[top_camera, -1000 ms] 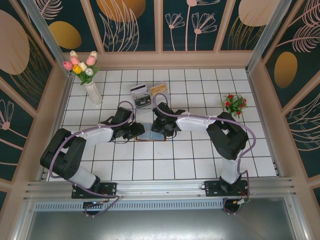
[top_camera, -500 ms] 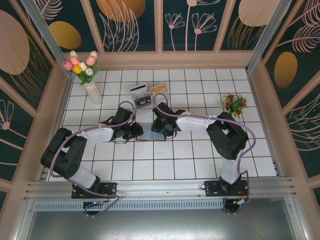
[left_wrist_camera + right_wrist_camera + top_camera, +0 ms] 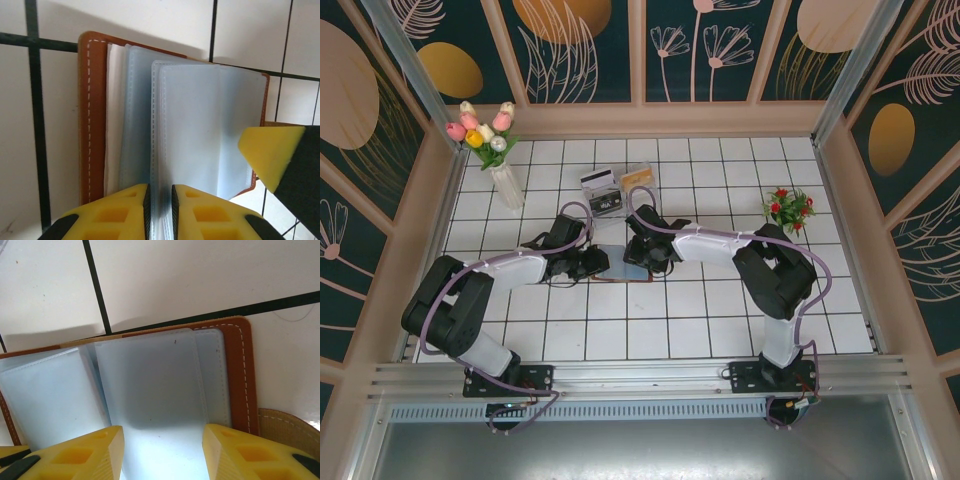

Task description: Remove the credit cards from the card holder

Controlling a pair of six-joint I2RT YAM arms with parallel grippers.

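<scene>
Both my arms reach inward, elbows bent outward, wrists meeting mid-table over the card holder [image 3: 623,269], which lies open on the white tiles [image 3: 700,320]. Left gripper [image 3: 160,188]: jaws almost together, pinching a clear sleeve [image 3: 210,130] of the holder by its edge. Right gripper [image 3: 161,432]: jaws half apart, straddling the sleeves, gripping nothing.

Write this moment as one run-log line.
left gripper: shut on card holder sleeve | right gripper: open over sleeves | card holder: lies open

Brown card holder [image 3: 92,125], lying open on white tiles [image 3: 150,25], blue-grey sleeves [image 3: 210,125] fanned
</scene>
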